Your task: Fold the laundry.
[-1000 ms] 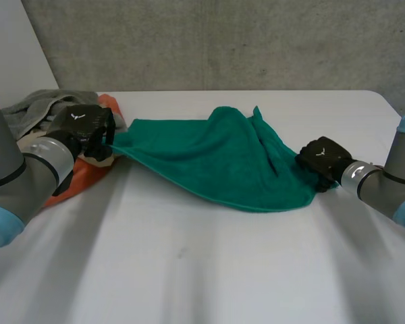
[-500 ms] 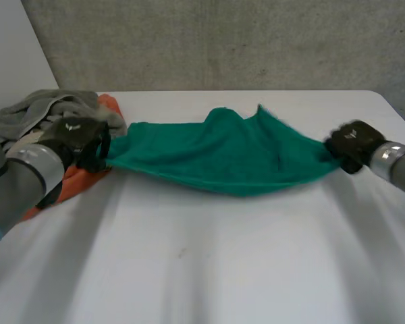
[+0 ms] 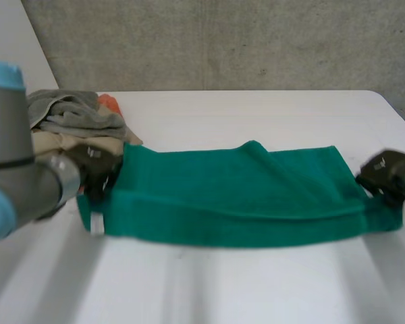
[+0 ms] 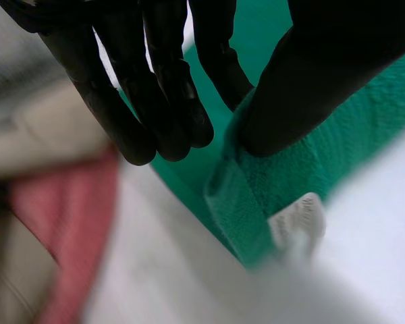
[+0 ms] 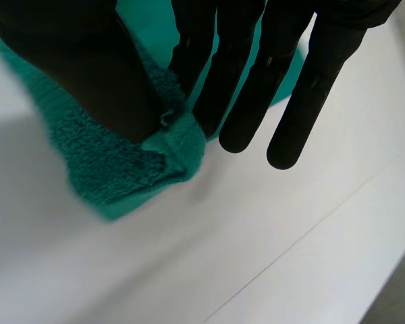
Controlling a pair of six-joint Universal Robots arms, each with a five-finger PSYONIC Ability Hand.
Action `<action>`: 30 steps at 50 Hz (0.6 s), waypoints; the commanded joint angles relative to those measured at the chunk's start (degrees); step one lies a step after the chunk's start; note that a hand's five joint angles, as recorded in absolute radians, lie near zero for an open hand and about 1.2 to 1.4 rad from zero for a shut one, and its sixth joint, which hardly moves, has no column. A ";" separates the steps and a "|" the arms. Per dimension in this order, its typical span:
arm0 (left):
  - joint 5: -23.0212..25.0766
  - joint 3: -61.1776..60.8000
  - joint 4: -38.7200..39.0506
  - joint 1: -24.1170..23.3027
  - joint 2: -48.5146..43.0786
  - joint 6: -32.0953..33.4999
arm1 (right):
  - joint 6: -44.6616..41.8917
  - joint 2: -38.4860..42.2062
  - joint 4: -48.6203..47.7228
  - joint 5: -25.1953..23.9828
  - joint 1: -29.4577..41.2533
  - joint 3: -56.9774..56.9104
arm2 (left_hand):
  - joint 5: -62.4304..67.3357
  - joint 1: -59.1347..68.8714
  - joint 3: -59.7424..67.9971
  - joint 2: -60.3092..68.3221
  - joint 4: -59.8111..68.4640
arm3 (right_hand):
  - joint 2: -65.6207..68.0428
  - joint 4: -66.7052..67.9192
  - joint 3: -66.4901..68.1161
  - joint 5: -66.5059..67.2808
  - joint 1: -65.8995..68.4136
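Towel: green terry towel (image 3: 236, 202), pulled out long across the tabletop (image 3: 256, 290), a soft lengthwise ridge along its middle, left end next to the laundry pile (image 3: 67, 118).
Handling: soft, limp and light, likely to sag wherever unsupported; best held at the corners and kept taut along the edge.
Left hand (image 3: 94, 170): low at the towel's left end, thumb and fingers (image 4: 216, 61) pinching the corner near the white label (image 4: 297, 223).
Right hand (image 3: 386, 172): low at the right end, thumb pressing the corner against one of the fingers (image 5: 192, 54), the rest straight and free.

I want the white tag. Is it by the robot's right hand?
No, the white tag hangs from the green towel corner that the left hand pinches.
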 commanded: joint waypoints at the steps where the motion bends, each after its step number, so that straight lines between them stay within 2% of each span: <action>1: -4.68 28.95 3.73 -0.97 -8.47 1.13 | 14.47 6.49 -11.30 0.81 5.56 -23.42 | 12.23 14.43 11.88 11.12 11.33 | 12.71 11.53 11.97 12.78 15.44; 5: -5.31 42.85 10.05 -0.27 -8.39 0.17 | 26.59 6.06 -24.57 2.31 5.74 -32.23 | 12.23 14.43 11.88 11.12 11.33 | 12.71 11.53 11.97 12.78 15.44; 7: -4.87 45.50 14.00 -0.01 -7.42 -1.41 | 30.64 4.74 -30.89 2.57 5.56 -32.50 | 12.23 14.43 11.88 11.12 11.33 | 12.71 11.53 11.97 12.78 15.44; 8: -4.43 46.90 18.37 0.17 -6.55 -3.42 | 34.23 3.00 -37.02 2.83 5.56 -31.63 | 12.23 14.43 11.88 11.12 11.33 | 12.71 11.53 11.97 12.78 15.44; 11: -3.55 47.09 25.25 0.26 -5.23 -7.20 | 37.07 0.09 -45.05 2.49 5.21 -28.47 | 12.23 14.43 11.88 11.12 11.33 | 12.71 11.53 11.97 12.78 15.44; 14: -2.93 47.53 25.37 0.08 -5.22 -8.45 | 36.73 -0.01 -44.90 2.22 5.56 -27.40 | 12.23 14.43 11.88 11.12 11.33 | 12.71 11.53 11.97 12.78 15.44; 22: -3.46 44.29 19.21 0.69 -7.77 -10.20 | 35.58 1.13 -38.49 0.90 5.74 -25.29 | 12.23 14.43 11.88 11.12 11.33 | 12.71 11.53 11.97 12.78 15.44; 30: -1.44 30.24 20.43 0.17 -9.17 -12.76 | 32.34 3.59 -34.89 -1.82 5.21 -18.10 | 12.23 14.43 11.88 11.12 11.33 | 12.71 11.53 11.97 12.78 15.44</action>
